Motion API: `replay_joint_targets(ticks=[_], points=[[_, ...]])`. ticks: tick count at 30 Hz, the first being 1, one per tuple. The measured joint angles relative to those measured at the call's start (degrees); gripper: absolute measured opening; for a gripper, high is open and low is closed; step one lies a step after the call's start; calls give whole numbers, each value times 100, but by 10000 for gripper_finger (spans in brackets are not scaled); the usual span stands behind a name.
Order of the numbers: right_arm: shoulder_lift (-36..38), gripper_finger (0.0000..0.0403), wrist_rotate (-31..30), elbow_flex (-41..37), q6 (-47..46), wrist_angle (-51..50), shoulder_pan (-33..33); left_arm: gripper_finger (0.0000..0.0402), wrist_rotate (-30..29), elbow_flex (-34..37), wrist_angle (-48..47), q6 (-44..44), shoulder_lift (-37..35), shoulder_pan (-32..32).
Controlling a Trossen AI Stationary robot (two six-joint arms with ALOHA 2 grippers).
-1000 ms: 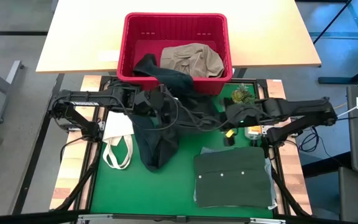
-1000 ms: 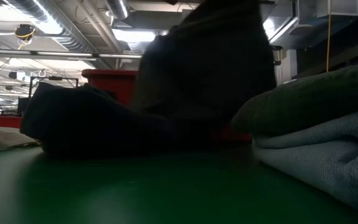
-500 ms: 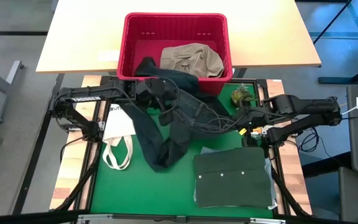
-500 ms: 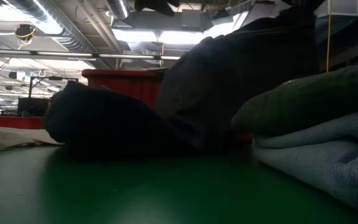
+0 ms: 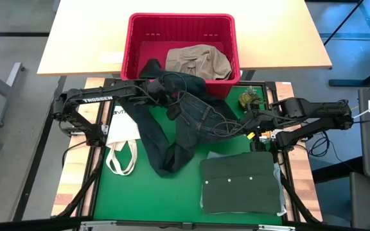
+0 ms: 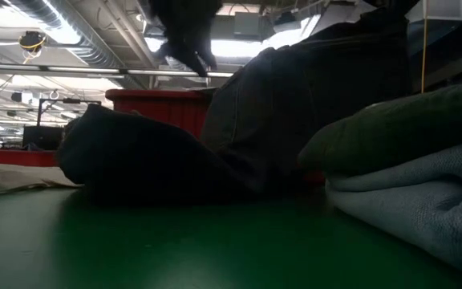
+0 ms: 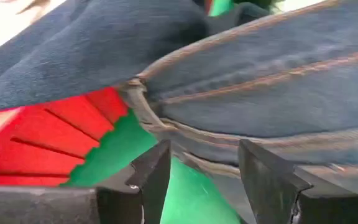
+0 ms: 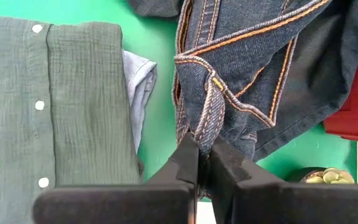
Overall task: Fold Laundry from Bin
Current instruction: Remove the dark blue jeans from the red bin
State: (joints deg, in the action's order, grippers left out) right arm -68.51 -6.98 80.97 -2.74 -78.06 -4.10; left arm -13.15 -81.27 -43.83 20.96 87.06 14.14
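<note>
Near the worktop's point(image 5: 114, 199) front right corner lies my folded green shirt point(image 5: 241, 185), done. Just beyond it my right fingers point(image 8: 202, 155) are pinched shut on a seam of the dark jeans point(image 5: 172, 131), holding their right end. From there the jeans run leftward and toward the back edge, one leg trailing toward the front. My left fingers point(image 7: 201, 168) gape wide, holding nothing, over the far end of the jeans beside the red bin point(image 5: 182, 48), so I judge that end theirs to grab. A khaki garment point(image 5: 196, 62) waits inside.

Dark blue jeans point(image 5: 175, 125), red bin point(image 5: 182, 29), green folded shirt point(image 5: 241, 185).
</note>
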Motion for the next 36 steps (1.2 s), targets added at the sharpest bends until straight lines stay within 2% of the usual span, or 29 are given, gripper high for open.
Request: replay_joint_targets(ticks=[8, 21, 28, 31, 36], points=[[0, 18, -2, 0, 2, 0, 0, 180, -222, 920, 1512, 13, 1, 439], [0, 19, -4, 0, 7, 44, 0, 180, -274, 1714, 2707, 157, 1, 616], [-1, 19, -42, 0, 7, 44, 0, 178, -435, 1779, 2856, 143, 3, 616], [-2, 19, -178, 0, 7, 57, 0, 153, -422, 1779, 2931, 104, 3, 625], [-2, 19, -201, 0, 7, 58, 0, 65, -376, 1779, 3062, 99, 3, 627]])
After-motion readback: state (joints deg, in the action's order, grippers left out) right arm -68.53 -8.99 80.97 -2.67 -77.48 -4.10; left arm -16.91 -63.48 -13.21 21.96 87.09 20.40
